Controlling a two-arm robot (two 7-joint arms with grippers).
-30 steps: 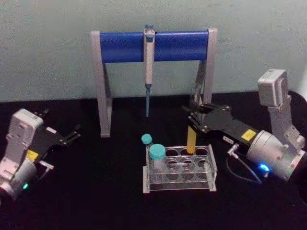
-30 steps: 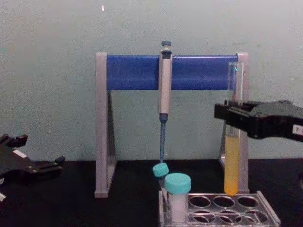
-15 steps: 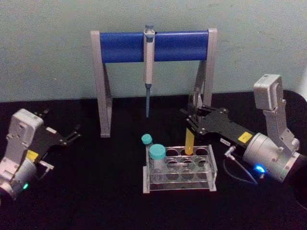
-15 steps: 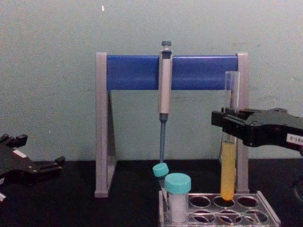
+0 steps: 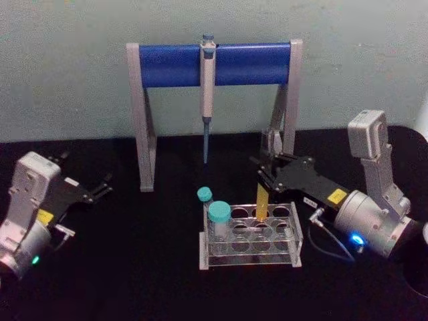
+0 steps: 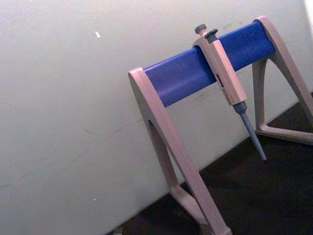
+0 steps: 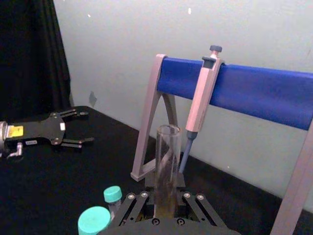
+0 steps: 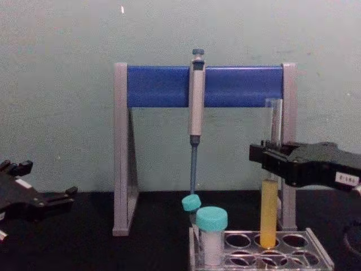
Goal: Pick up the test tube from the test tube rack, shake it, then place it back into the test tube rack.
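Held above the black table at the far left: the left gripper, parked well apart from the rack, its jaws spread with nothing between them. The chest view has it low at the left edge, and the right wrist view shows it farther off.

Next, toward the back: a grey stand with a blue crossbar, set in front of the pale wall.

At mid-crossbar: a grey-blue pipette, hung upright, tip down, clear of the table.

Below and in front of the pipette: two teal-capped tubes. The larger stands at the left end of the rack. The smaller is just behind it and tilted. Whether it sits in a hole cannot be told.

Centre-right: the rack, clear plastic, with rows of round holes in its top plate.

In the rack's back row, right of the capped tubes: the tube, upright and uncapped, with yellow liquid in its lower part. Its lower end is in a hole. Its open top stands level with the crossbar in the chest view.

On the tube, above the liquid: the right gripper, reaching in from the right, jaws clamped on the glass.
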